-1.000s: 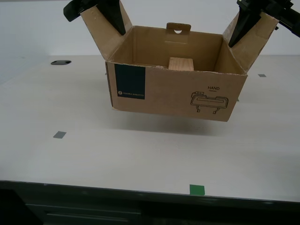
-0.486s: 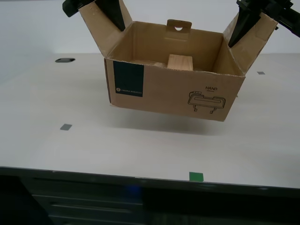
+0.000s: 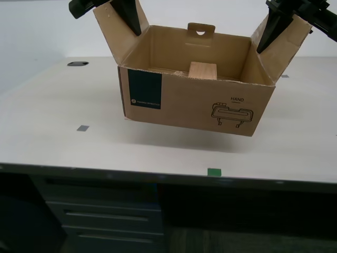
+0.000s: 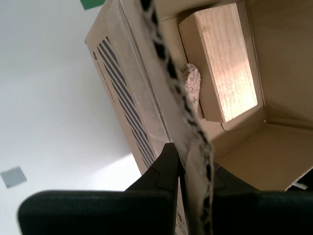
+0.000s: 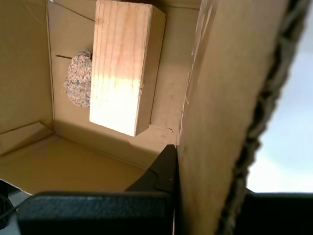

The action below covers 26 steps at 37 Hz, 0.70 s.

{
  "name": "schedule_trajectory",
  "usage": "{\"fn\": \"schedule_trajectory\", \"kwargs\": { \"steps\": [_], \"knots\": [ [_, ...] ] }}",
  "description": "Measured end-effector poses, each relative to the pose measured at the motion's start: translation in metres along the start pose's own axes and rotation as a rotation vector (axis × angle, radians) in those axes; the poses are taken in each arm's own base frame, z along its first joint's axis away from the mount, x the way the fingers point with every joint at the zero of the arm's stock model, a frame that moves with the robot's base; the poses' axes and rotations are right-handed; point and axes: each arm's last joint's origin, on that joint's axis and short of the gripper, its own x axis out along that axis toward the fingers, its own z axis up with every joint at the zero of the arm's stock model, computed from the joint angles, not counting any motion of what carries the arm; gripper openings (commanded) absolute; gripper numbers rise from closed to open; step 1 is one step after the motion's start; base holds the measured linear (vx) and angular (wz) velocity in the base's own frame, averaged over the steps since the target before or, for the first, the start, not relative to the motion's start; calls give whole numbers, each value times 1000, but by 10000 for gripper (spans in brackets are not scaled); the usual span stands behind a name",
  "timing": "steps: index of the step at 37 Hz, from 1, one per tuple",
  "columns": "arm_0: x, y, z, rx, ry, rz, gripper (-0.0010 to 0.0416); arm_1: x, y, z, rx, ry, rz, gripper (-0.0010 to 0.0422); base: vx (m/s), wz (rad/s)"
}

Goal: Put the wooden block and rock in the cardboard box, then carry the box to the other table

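Observation:
The cardboard box (image 3: 195,105) hangs in the air above a smooth pale tabletop, held by its two raised side flaps. A dark gripper (image 3: 129,18) pinches the flap at the exterior view's left and another gripper (image 3: 271,29) pinches the flap at its right; which arm is which I cannot tell. My first gripper (image 5: 177,159) is shut on one flap's edge, and my second gripper (image 4: 190,161) is shut on the other. Inside the box lies the wooden block (image 5: 122,68) (image 4: 225,58) (image 3: 204,70), with the rock (image 5: 78,83) (image 4: 192,81) right beside it. The other table is out of view.
The pale tabletop (image 3: 52,116) below carries grey squares (image 3: 82,128) (image 3: 284,76), a green tape mark (image 3: 213,172) at its front edge and a dark round grommet (image 3: 77,64) at the back. Dark drawers (image 3: 105,216) show under the edge.
The whole scene has shifted: the tabletop now sits farther off, and more of the drawers under its front edge has come into view. So the camera has backed away. The box stays held in the same place in view.

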Motion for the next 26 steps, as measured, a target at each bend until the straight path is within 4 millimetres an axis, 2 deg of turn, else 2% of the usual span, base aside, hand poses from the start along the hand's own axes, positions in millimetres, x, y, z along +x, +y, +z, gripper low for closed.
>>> {"fn": "schedule_trajectory", "kwargs": {
  "steps": [13,26],
  "knots": [
    [-3,4,7,-11,-52,21,-1,0,0,7,27,-69,5,-1,-186,-57],
    [-16,11,15,-21,-96,31,-1,-1,-1,12,-92,-121,-1,-1,-149,-106]
  ]
}}
